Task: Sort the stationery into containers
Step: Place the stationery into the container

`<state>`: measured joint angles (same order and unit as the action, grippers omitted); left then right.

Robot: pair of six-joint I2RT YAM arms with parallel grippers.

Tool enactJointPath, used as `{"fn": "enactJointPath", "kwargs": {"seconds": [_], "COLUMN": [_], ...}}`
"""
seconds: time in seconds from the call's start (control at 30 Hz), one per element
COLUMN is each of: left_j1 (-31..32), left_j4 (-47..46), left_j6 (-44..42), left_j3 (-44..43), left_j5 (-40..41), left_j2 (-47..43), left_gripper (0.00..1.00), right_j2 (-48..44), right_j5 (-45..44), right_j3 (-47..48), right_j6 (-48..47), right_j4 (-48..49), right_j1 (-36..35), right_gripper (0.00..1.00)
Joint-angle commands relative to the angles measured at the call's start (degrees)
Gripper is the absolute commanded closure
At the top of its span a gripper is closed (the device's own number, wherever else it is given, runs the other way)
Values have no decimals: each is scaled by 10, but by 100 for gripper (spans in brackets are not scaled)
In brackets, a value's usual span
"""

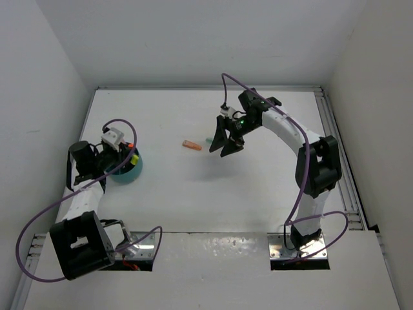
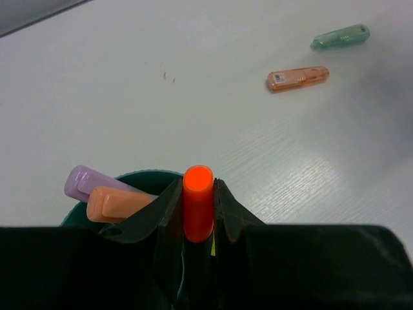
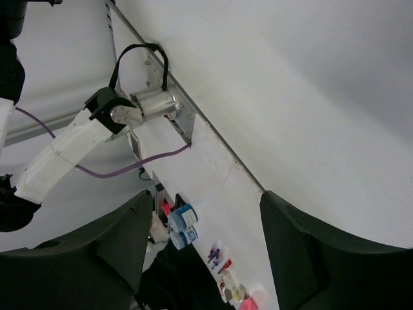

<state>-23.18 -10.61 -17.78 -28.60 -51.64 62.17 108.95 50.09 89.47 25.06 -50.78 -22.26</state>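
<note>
Teal plastic picked out the bowl (image 1: 133,172) at the left of the white worktop (image 1: 193,200) in the top view, with the left arm (image 1: 80,200) bent over it. Well apart, mid-worktop, the right fingers (image 1: 219,137) hung spread above an orange marker (image 1: 191,145) and a mint-green pen (image 1: 208,140) lying loose, and plain white walls closed in three sides. From the left wrist, the left fingers (image 2: 169,205) were clamped on an orange-capped marker (image 2: 198,194), upright over the bowl, where a purple highlighter (image 2: 84,182) and a peach highlighter (image 2: 116,203) already leaned at the rim. By that, the step in hand was depositing this marker. The next move called for lowering it and letting go, though into which compartment could not be told. From the right wrist, the fingers gaped wide on nothing, the camera tilted toward the worktop's edge and the things beyond it.
</note>
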Motion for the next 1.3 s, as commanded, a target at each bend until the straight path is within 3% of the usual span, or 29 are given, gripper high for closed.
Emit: {"fn": "enactJointPath", "kwargs": {"seconds": [0.0, 0.13, 0.5, 0.53, 0.57, 0.6, 0.63, 0.7, 0.87, 1.03, 1.17, 1.27], "left_j1": [15, 16, -14, -14, -17, -17, -17, -18, -20, -16, -6, 16], "left_j4": [-57, -44, 126, 133, 150, 158, 170, 179, 209, 285, 297, 353], "left_j6": [23, 7, -104, -108, -115, -117, -119, -123, -122, -146, -132, -180], "left_j3": [11, 2, -33, -36, -42, -47, -51, -61, -102, -161, -178, -206], "left_j5": [-12, -29, -67, -69, -68, -68, -67, -65, -70, -59, 22, 74], "left_j2": [1, -1, -46, -46, -46, -46, -45, -47, -56, -50, -68, -57], "left_gripper": [92, 92, 90, 74, 50, 50, 32, 24, 30, 55, 64, 68], "right_j2": [5, 4, -2, -2, -3, -4, -4, -7, -7, -7, -3, 3], "right_j5": [10, 11, 12, 12, 13, 12, 12, 13, 12, 10, -21, -38], "right_j3": [21, 21, 19, 19, 19, 18, 18, 18, 18, 19, 32, 41], "right_j6": [-12, -12, -13, -14, -14, -14, -14, -16, -15, -20, -35, -42], "right_j4": [2, -1, -3, -3, -3, -3, -3, -4, -3, -5, -19, -24], "right_j1": [-3, -3, -1, -1, -1, -1, -1, -1, -1, -1, -2, -2], "right_gripper": [33, 33, 34, 34, 34, 34, 34, 34, 34, 35, 38, 40]}}
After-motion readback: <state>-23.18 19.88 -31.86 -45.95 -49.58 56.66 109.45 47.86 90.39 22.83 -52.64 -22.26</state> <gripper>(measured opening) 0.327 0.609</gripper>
